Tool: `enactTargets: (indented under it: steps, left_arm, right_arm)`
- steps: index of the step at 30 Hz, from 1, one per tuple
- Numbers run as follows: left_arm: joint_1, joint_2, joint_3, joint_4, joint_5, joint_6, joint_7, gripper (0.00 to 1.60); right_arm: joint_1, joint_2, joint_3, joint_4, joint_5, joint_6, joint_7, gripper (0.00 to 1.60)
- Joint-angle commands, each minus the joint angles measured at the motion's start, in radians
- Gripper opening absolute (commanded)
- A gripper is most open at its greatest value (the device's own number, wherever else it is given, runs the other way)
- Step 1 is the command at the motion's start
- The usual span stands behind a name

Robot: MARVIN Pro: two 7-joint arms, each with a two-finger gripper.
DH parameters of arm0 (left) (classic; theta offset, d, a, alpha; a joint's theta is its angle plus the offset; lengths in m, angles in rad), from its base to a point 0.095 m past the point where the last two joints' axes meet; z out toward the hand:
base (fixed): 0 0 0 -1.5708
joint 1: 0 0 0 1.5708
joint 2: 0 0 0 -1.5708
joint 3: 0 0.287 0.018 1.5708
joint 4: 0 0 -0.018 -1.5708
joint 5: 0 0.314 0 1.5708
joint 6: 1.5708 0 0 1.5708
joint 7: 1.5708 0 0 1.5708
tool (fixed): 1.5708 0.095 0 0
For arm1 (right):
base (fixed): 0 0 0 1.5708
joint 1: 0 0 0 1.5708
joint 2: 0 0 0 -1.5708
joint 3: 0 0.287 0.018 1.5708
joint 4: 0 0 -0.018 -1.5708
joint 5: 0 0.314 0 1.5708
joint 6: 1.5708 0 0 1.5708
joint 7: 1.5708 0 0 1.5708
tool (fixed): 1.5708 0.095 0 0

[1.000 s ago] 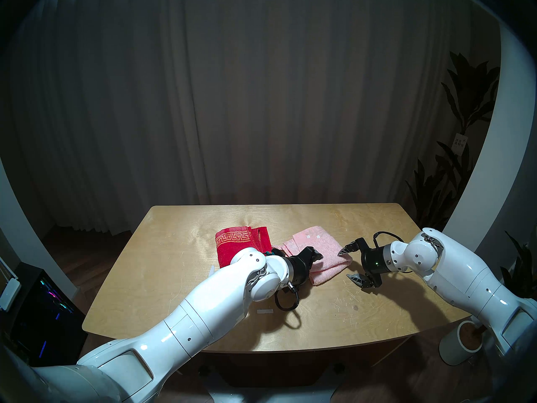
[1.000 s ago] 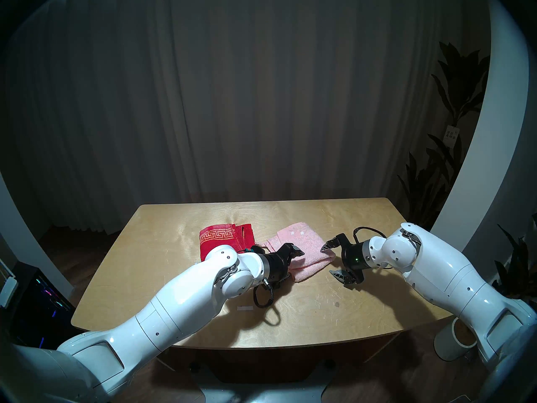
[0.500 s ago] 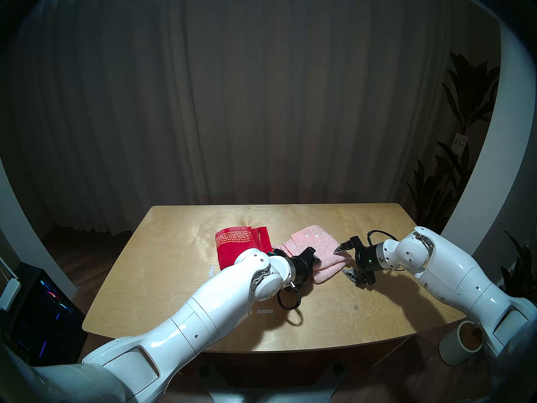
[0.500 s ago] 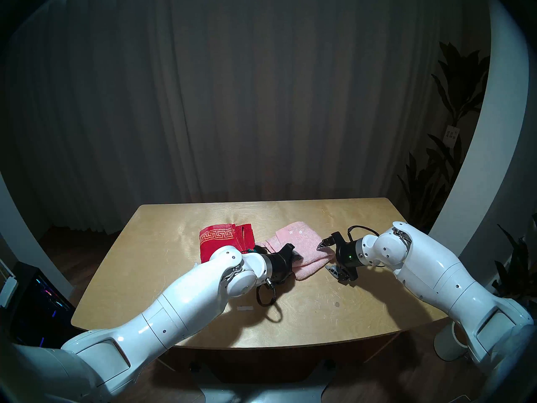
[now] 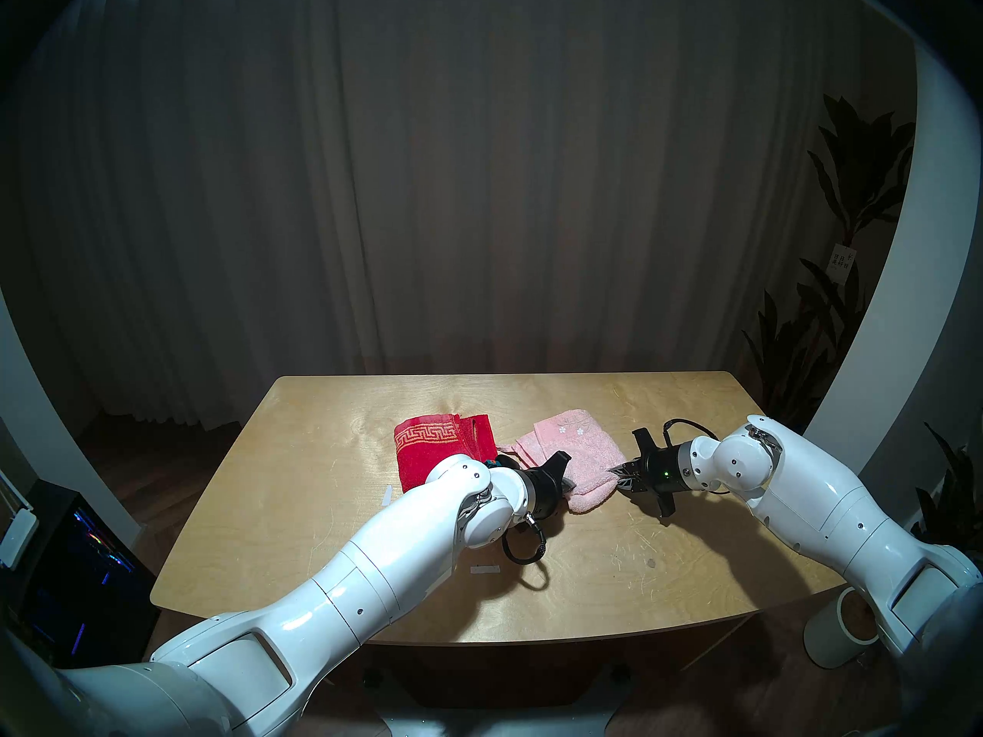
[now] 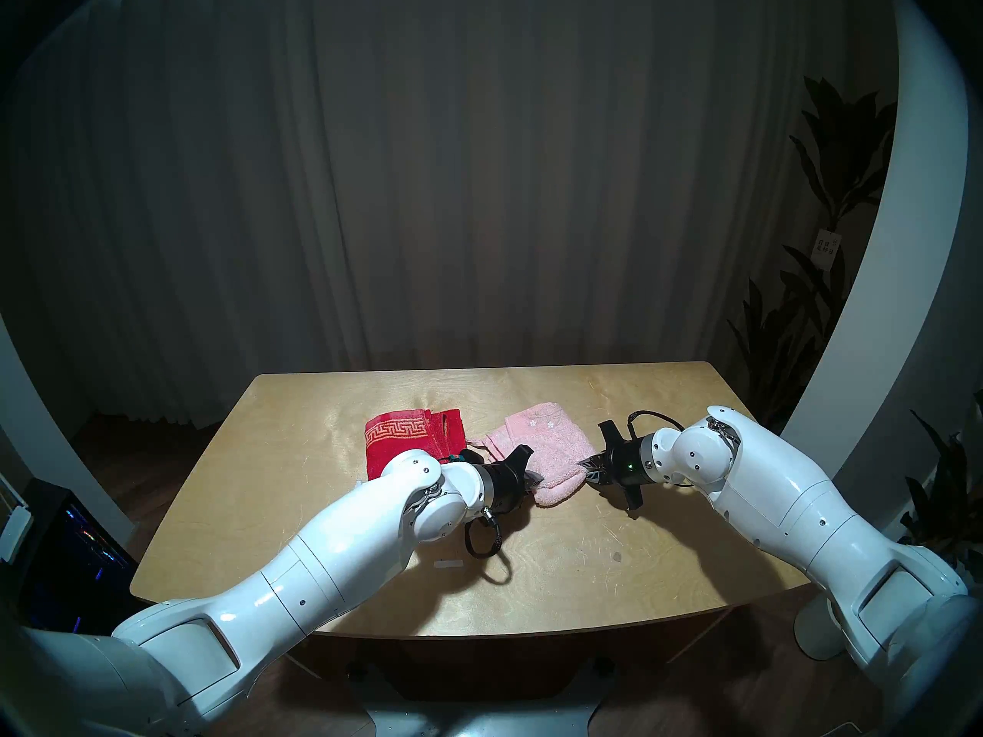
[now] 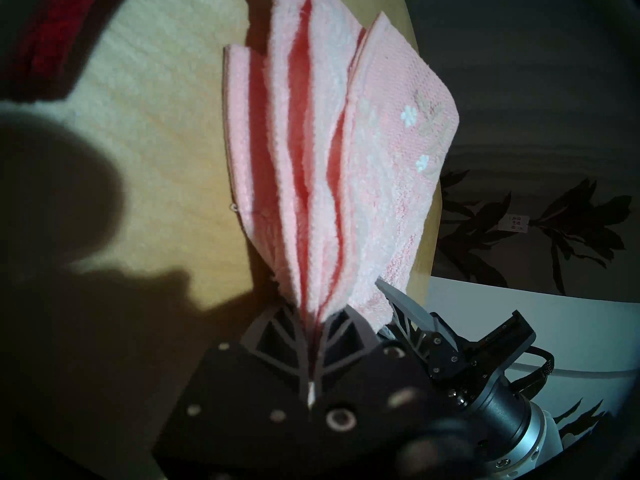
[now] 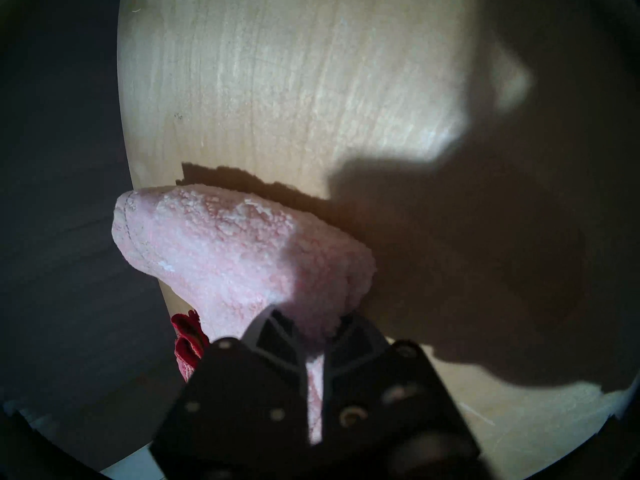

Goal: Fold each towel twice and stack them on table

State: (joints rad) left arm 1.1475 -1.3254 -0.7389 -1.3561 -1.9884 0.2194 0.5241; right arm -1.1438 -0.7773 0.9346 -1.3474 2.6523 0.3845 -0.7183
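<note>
- My left tool (image 7: 313, 325) is clamped shut on the near-left edge of the folded pale pink terry towel with small white flowers (image 5: 577, 454); its layers fan out beyond the fingertips.
- My right tool (image 8: 313, 334) is closed tight on that towel's opposite, right-hand edge, with cloth pinched between the fingers.
- The pink towel spans between the two tools, over the light plywood surface (image 5: 611, 571).
- The bright red terry towel with gold key-pattern border (image 5: 425, 446) lies folded on the surface just left of my left tool, apart from the pink one.
</note>
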Motion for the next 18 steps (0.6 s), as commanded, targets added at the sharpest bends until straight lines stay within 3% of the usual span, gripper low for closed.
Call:
enactTargets:
  steps: [1, 12, 18]
  left_arm:
    - [-0.018, 0.036, -0.012, -0.083, 0.029, -0.007, -0.009, 0.00]
    - [-0.016, 0.080, -0.016, -0.177, 0.057, -0.004, -0.013, 0.00]
    - [-0.033, 0.104, -0.013, -0.213, 0.069, 0.022, -0.011, 0.00]
  right_arm:
    - [-0.074, 0.043, 0.018, -0.085, 0.063, 0.004, 0.008, 0.00]
    - [-0.153, 0.122, 0.090, -0.226, 0.153, -0.060, 0.047, 0.00]
    - [-0.169, 0.127, 0.122, -0.265, 0.168, -0.108, 0.083, 0.00]
